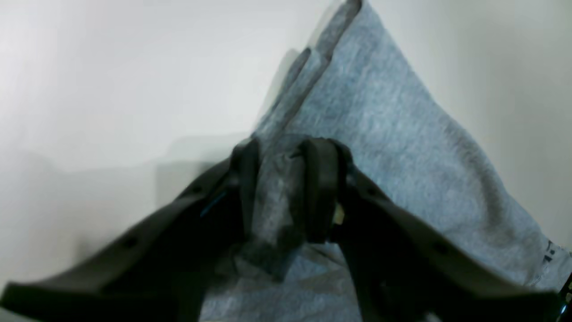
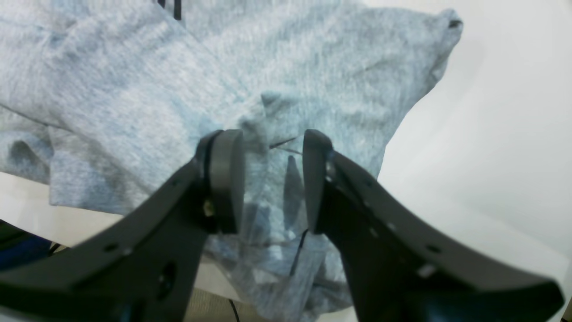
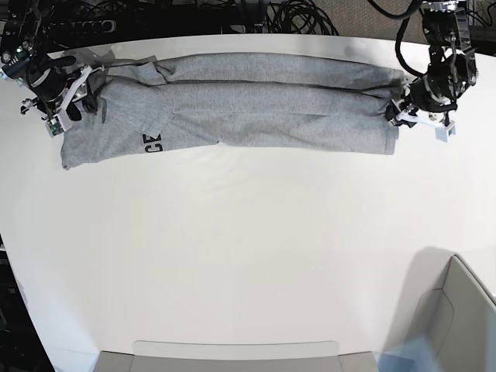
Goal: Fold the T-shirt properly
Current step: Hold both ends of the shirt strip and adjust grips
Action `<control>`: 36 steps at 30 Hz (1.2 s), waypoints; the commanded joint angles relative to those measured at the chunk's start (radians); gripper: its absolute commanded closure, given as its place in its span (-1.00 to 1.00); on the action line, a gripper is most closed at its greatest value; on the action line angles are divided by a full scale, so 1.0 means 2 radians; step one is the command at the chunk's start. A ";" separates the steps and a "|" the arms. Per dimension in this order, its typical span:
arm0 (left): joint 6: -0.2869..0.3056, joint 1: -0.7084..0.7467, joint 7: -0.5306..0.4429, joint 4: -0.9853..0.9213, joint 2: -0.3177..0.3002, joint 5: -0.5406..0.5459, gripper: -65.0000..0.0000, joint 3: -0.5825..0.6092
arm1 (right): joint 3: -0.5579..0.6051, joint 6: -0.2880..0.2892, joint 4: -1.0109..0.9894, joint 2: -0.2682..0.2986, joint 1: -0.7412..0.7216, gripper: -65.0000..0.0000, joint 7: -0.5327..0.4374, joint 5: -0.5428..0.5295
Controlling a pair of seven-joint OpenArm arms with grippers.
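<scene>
The heather-grey T-shirt [image 3: 248,108] lies folded lengthwise in a long band along the far side of the white table [image 3: 248,248]. Black letters [image 3: 152,143] show near its left end. My left gripper [image 1: 281,192] is part open around a bunch of cloth at the shirt's right end [image 3: 391,116]; it is at the right in the base view [image 3: 418,108]. My right gripper [image 2: 272,179] is at the shirt's left end [image 3: 62,97]. Its jaws stand a little apart and empty above the cloth.
Dark cables [image 3: 294,15] lie beyond the table's far edge. A grey bin [image 3: 457,318] stands at the front right corner, and a flat grey panel [image 3: 232,355] lies along the front edge. The table's edge runs just beside the right gripper [image 2: 27,210].
</scene>
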State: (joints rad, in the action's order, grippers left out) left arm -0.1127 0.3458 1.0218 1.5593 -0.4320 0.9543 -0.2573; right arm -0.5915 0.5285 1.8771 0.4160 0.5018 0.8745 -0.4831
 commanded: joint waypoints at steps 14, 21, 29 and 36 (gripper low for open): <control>-0.189 -0.017 0.066 -0.003 0.037 0.082 0.52 -0.090 | 0.031 0.002 0.008 0.007 -0.002 0.35 -0.009 -0.006; -0.236 -0.016 0.060 -0.005 0.037 0.096 0.52 -0.089 | 0.031 0.002 0.005 0.006 -0.009 0.35 -0.006 -0.006; -0.246 -0.014 0.029 0.012 0.002 0.094 0.51 -0.037 | 0.044 0.002 0.005 0.006 -0.014 0.35 -0.006 -0.005; -0.241 -0.014 0.055 0.041 -0.016 0.095 0.21 -0.015 | 0.056 0.002 0.005 0.009 -0.021 0.35 -0.006 -0.005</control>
State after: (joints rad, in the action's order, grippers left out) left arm -0.5362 0.3107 1.0809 1.6321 -0.4545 1.1152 -0.2878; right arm -0.4717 0.5282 1.8729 0.4152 0.4625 0.8803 -0.4808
